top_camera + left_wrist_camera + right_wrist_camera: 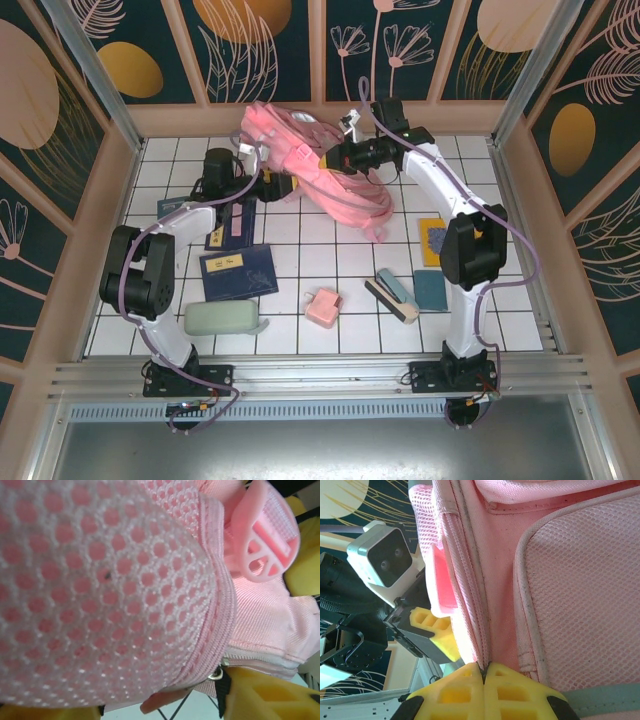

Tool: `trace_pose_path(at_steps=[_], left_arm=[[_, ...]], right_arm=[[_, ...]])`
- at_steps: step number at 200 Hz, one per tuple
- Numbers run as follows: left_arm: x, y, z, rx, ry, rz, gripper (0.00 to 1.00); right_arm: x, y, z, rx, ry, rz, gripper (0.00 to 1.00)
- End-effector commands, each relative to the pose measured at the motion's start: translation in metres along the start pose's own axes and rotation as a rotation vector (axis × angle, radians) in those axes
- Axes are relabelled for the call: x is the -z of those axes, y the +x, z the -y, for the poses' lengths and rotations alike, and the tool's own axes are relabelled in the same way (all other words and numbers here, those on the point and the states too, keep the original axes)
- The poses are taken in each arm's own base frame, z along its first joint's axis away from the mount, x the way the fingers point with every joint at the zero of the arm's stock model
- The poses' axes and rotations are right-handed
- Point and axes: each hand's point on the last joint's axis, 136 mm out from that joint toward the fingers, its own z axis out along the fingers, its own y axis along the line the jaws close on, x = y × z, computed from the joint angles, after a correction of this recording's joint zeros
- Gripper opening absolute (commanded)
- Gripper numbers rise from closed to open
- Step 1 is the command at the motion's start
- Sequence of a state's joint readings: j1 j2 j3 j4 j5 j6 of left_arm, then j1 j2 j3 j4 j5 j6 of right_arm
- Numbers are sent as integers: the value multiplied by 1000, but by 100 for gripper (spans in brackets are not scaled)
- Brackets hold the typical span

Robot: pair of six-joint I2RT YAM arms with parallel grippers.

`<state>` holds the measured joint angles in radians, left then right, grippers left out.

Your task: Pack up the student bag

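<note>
**Bag held between both arms at the far side of the table**

You've got the student bag [330, 190] at the far middle of the white tiled table [350, 260], bunched up, straps trailing toward the right.

The right gripper [484, 669] reaches in from the right. Its yellow fingers are pressed together on a seam edge of the bag, with pink fabric pinched at the tips.

The left gripper [278, 185] comes in from the left at the bag's near-left side. In your left wrist view, pink mesh bulges between its yellow fingers [260, 695], which stand apart. You can't tell whether they actually pinch it. A pink strap buckle [265, 545] sits at the upper right of that view.

Loose items lie on the tiles nearer you:
- Left: two dark blue booklets [238, 272].
- Near left: a pale green pouch [225, 320].
- Middle: a small pink box [323, 306].
- Right, well apart from the bag: a teal notebook [430, 290] and a yellow card [432, 240].
</note>
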<state>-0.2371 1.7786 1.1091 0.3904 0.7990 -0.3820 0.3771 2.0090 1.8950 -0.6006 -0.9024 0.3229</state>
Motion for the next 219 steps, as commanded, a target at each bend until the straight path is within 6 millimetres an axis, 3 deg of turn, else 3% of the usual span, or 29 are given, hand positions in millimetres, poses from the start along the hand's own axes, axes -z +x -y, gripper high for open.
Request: trace_pose_path(at_steps=[1, 23, 82, 132, 163, 171, 219], left_arm=[[0, -18, 18, -43, 92, 38, 52], [2, -15, 19, -38, 93, 35, 42], [3, -10, 17, -30, 84, 34, 31], [7, -11, 21, -31, 81, 46, 9], [12, -3, 20, -26, 56, 41, 4], [19, -9, 28, -51, 56, 57, 2], [24, -10, 26, -65, 6, 56, 0]], right_arm=[[26, -9, -60, 112, -145, 37, 0], [26, -12, -59, 107, -144, 40, 0], [23, -13, -56, 96, -143, 40, 0], [16, -9, -40, 76, -107, 37, 0], [17, -14, -25, 71, -40, 62, 0], [17, -15, -23, 68, -32, 66, 0], [14, -13, -14, 64, -16, 68, 0]])
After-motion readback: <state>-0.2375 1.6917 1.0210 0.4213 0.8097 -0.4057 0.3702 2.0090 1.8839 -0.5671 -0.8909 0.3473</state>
